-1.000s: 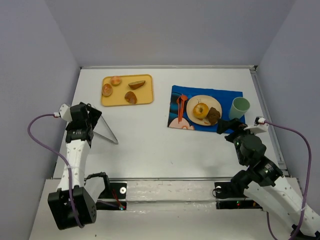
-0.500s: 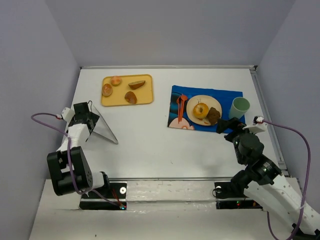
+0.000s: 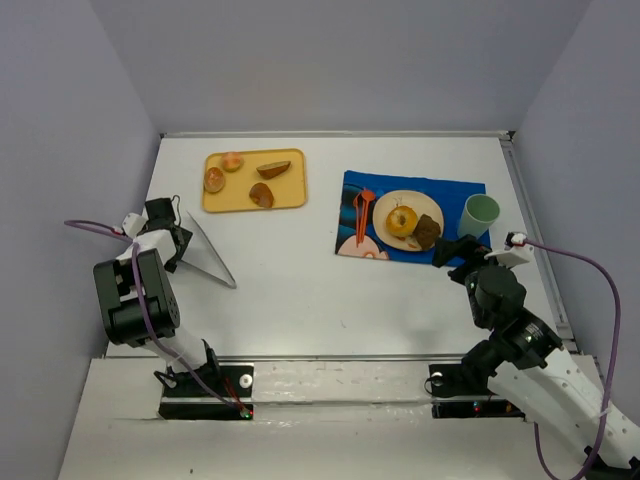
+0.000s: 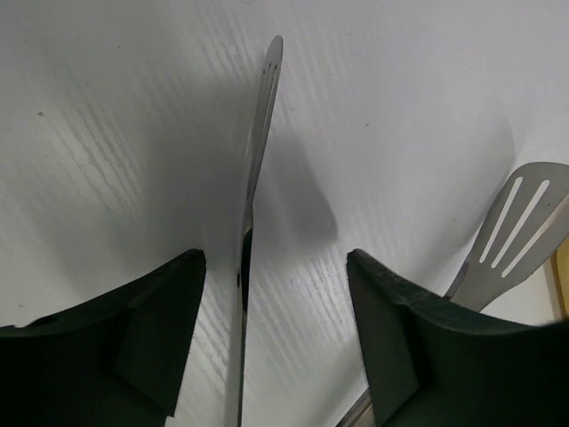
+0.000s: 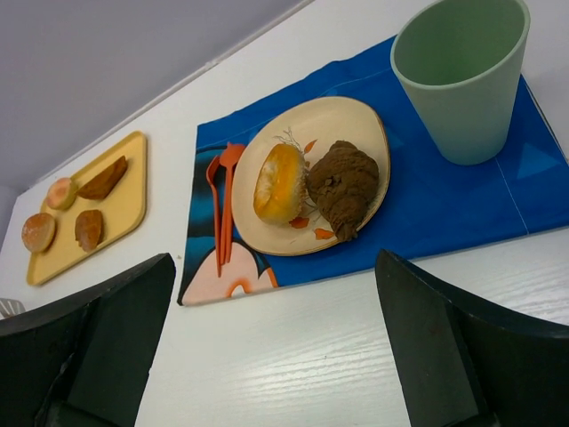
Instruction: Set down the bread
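Observation:
The bread [image 3: 261, 194] is a small reddish-brown oval chunk on the yellow tray [image 3: 290, 200] at the back left. It also shows in the right wrist view [image 5: 88, 229]. My left gripper [image 3: 176, 238] is open at the table's left edge, in front of the tray. A thin metal arm of a pair of tongs stands edge-on between its fingers, close to the left finger [image 4: 133, 329]. My right gripper [image 3: 452, 250] is open and empty at the front right corner of the blue placemat [image 3: 450, 190]. It faces the tan plate [image 5: 267, 236].
The plate holds a yellow bun [image 5: 279, 182] and a dark brown piece [image 5: 342, 184]. A green cup [image 3: 478, 215] stands right of it and orange cutlery [image 3: 360, 215] lies left. The tray also holds a brown wedge [image 3: 273, 169] and two round pieces [image 3: 214, 180]. The slotted end of the tongs' other arm lies near the left gripper.
The left arm has folded back toward the left wall and its gripper has moved down. The right arm has barely moved. Nothing on the tray or plate has moved.

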### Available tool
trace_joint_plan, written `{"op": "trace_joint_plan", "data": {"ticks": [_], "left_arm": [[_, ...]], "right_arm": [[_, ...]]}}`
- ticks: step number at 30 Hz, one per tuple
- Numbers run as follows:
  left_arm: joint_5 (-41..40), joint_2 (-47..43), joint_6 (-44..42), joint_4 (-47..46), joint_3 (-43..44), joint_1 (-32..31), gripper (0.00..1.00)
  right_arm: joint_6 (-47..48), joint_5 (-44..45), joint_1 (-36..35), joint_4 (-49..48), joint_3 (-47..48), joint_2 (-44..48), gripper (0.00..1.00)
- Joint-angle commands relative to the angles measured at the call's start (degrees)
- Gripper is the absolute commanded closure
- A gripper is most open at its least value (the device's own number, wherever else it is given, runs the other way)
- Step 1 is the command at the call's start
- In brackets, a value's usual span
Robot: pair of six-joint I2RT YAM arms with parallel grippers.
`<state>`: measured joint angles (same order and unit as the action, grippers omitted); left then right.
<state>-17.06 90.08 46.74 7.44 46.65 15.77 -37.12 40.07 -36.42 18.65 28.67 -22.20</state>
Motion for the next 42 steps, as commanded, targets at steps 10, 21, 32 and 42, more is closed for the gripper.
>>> {"op": "trace_joint_plan", "data": {"ticks": [10,21,32,42], "left_arm": [[2.20,-1.13,-1.21,-0.59,-0.77,0.31,0.86],[20.45,-12.90,-10.17,-10.68,-7.10,0.23,0.94],[44.82,-41.45,-14.84,-37.73,-14.22,-17.77,0.94],[58.02,-47.19,-2.72,-63.24,-16.51,-21.65,0.94]], "right_arm": [[-0.49,1.15,0.21,-0.90,1.13,0.92,0.00],[-0.05,-1.66,0.21,-0.90,1.30,1.98,0.00],[13.82,-38.28,0.21,-19.77,-0.89,-6.07,0.00],[20.25,-82.13,-0.31,-49.72,2.01,-26.92,0.00]]}}
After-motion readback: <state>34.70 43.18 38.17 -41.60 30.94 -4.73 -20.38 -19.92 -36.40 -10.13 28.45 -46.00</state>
